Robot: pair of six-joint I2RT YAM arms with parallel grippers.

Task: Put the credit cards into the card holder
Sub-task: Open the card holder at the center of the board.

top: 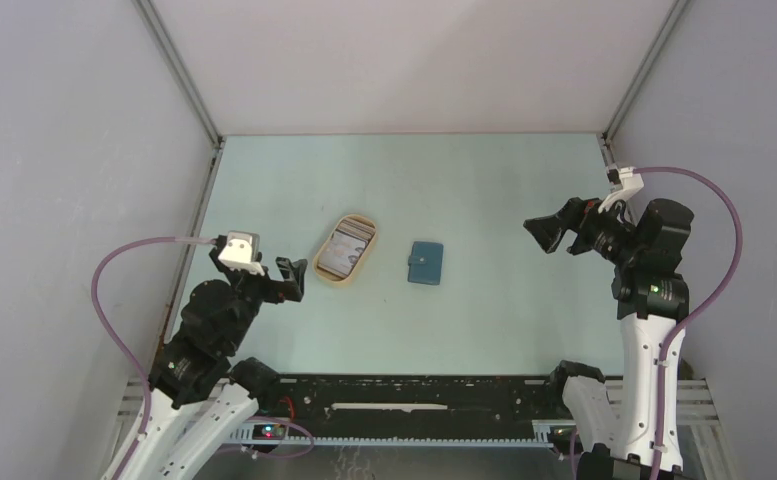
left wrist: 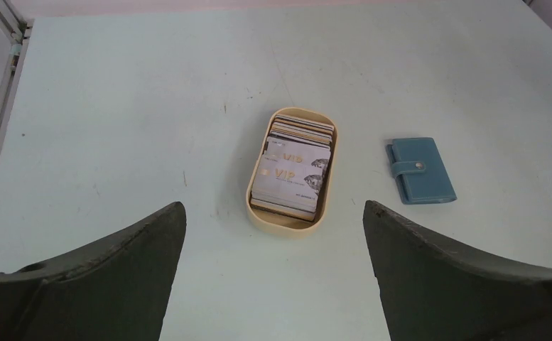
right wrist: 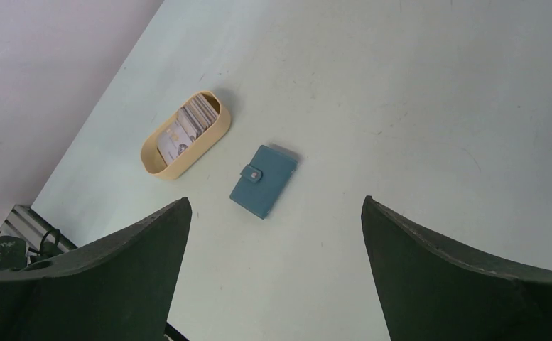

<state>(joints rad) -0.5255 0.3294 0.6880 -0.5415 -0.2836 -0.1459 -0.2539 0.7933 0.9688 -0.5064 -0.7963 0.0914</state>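
Note:
The credit cards [top: 345,247] lie stacked in a tan oval tray [top: 330,273] at mid table; the top card is pale with "VIP" lettering [left wrist: 292,172]. The stack also shows in the right wrist view [right wrist: 187,125]. The card holder [top: 425,264] is a closed teal-blue wallet with a snap button, lying flat just right of the tray [left wrist: 420,171] [right wrist: 263,180]. My left gripper [top: 295,277] is open and empty, left of the tray [left wrist: 273,213]. My right gripper [top: 542,235] is open and empty, raised well right of the wallet [right wrist: 274,209].
Grey enclosure walls stand on the left, back and right, with metal corner posts [top: 179,70]. A black cable rail [top: 404,400] runs along the near edge between the arm bases. The tan tray's rim [left wrist: 290,224] stands above the table surface.

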